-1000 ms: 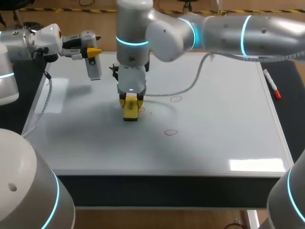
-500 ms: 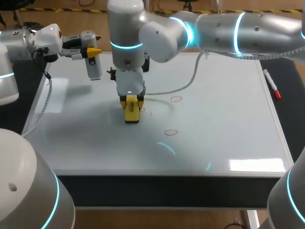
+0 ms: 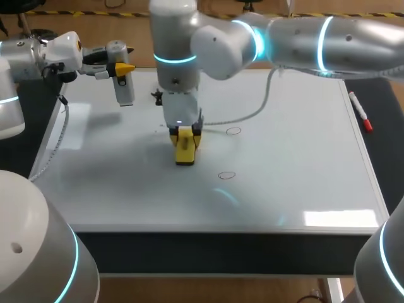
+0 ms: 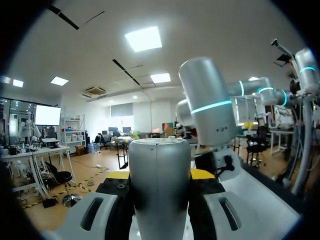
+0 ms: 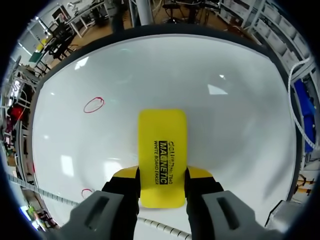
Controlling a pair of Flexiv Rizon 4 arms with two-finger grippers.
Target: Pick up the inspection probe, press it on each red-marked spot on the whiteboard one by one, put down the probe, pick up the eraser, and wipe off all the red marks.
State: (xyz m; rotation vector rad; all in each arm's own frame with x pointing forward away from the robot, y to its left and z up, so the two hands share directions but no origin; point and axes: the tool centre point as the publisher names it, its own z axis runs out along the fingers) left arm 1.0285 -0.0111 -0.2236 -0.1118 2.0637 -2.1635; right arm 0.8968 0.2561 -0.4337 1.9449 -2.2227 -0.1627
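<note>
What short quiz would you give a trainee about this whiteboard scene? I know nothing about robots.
1. True or false: the right arm's fingers grip the yellow eraser, which rests on the whiteboard.
2. What do the left arm's fingers hold? A) a sponge B) the inspection probe C) nothing
3. Fill in: the red marker lies beside the whiteboard's ___ edge.
Key: 1 true; 2 B; 3 right.
</note>
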